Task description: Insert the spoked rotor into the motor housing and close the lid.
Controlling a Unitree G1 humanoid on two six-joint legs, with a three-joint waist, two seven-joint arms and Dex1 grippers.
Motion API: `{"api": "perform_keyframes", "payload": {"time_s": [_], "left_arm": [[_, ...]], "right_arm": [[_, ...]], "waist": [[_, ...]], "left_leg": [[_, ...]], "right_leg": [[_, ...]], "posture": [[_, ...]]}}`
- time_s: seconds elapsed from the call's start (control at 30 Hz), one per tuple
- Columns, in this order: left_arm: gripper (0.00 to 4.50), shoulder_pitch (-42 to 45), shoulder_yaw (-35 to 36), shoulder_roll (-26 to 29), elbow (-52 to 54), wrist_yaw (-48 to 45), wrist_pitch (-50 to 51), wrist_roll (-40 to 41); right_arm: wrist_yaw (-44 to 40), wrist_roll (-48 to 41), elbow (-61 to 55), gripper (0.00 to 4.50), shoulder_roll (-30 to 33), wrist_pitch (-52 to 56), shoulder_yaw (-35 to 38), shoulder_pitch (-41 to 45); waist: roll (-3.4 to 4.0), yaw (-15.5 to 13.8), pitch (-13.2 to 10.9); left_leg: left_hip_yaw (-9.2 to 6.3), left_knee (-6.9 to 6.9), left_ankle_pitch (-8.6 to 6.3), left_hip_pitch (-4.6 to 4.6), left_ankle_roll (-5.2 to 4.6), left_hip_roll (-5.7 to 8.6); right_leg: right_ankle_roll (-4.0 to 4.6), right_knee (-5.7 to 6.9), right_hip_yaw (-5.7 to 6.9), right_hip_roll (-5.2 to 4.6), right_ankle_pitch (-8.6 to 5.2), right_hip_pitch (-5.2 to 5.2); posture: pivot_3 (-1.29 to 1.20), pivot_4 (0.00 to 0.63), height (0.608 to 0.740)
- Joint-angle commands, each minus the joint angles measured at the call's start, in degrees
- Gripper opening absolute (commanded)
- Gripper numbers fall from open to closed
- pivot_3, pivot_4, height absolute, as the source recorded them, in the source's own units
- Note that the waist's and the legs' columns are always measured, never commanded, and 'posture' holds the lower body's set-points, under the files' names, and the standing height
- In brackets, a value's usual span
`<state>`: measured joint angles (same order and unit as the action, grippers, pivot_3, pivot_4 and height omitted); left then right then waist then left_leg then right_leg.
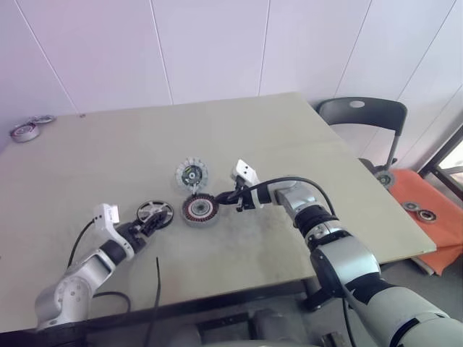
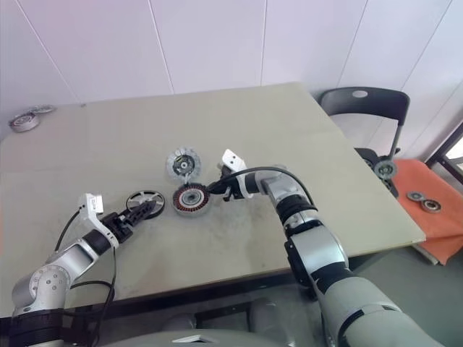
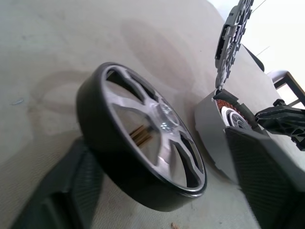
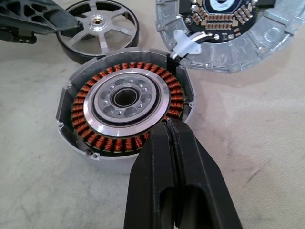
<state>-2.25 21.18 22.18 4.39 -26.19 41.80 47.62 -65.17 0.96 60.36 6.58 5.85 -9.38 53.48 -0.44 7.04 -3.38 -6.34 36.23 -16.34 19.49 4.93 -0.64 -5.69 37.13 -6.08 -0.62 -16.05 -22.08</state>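
The spoked rotor [image 1: 155,212], a dark-rimmed wheel with silvery spokes, lies flat on the table [image 1: 289,144]. My left gripper [image 1: 150,220] is open around it, one finger [image 3: 62,191] against the rim and the other finger [image 3: 267,176] a gap away. Just to the rotor's right sits the motor housing [image 1: 200,210], its copper windings [image 4: 86,102] and silver hub uncovered. My right gripper [image 4: 167,129] is shut, empty, with its tips resting on the housing's near edge. The lid [image 1: 192,174], a silvery disc with a circuit board, stands tilted up on its edge just beyond the housing, joined to it by a white connector [image 4: 187,44].
Two metal rings [image 1: 25,131] lie at the table's far left corner. A black cable [image 1: 155,289] hangs over the front edge near my left arm. A dark chair [image 1: 362,116] and an orange mat [image 1: 434,217] with more rings are off the table's right side.
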Motion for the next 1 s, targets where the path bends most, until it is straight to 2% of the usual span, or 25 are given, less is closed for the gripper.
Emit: {"api": "perform_keyframes", "payload": {"time_s": [0.03,0.07,0.37,0.8,1.0], "left_arm": [[2.90,0.5,0.6,0.4,0.5,-0.7,-1.0,-0.5],[2.60,0.5,0.6,0.3,0.5,-0.8,-0.9,-0.6],[2.60,0.5,1.0,0.1,0.5,-0.9,-0.9,-0.7],[2.60,-1.2,5.7,2.1,2.6,-4.4,3.8,7.0],[2.60,-1.9,6.0,3.1,1.6,-4.5,4.4,6.8]], "right_arm": [[0.6,-0.1,-1.0,0.00,0.0,-0.1,0.1,0.5],[0.6,-0.1,-1.0,0.00,0.0,-0.1,0.1,0.5],[0.9,0.1,-0.7,0.00,-0.1,-0.2,0.0,0.7],[1.8,0.5,0.0,0.00,-0.3,-0.6,-0.2,1.0],[2.1,0.7,0.3,0.00,-0.6,-0.8,-0.2,1.1]], "waist": [[0.00,0.0,0.0],[0.00,0.0,0.0],[0.00,0.0,0.0],[0.00,0.1,0.0],[0.00,0.1,0.0]], "left_leg": [[0.00,0.00,0.00,0.00,0.00,0.00],[0.00,0.00,0.00,0.00,0.00,0.00],[0.00,0.00,0.00,0.00,0.00,0.00],[0.00,-0.01,0.00,0.00,0.00,0.00],[0.00,0.00,0.00,-0.01,0.00,0.00]], "right_leg": [[0.00,0.00,0.00,0.00,0.00,0.00],[0.00,0.00,0.00,0.00,0.00,0.00],[0.00,0.00,0.00,0.00,0.00,0.00],[0.00,0.00,0.00,0.00,0.00,-0.01],[0.01,0.00,0.00,0.00,-0.01,-0.01]], "posture": [[0.00,0.000,0.740],[0.00,0.000,0.740],[0.00,0.000,0.740],[0.00,0.000,0.740],[0.00,0.000,0.740]]}}
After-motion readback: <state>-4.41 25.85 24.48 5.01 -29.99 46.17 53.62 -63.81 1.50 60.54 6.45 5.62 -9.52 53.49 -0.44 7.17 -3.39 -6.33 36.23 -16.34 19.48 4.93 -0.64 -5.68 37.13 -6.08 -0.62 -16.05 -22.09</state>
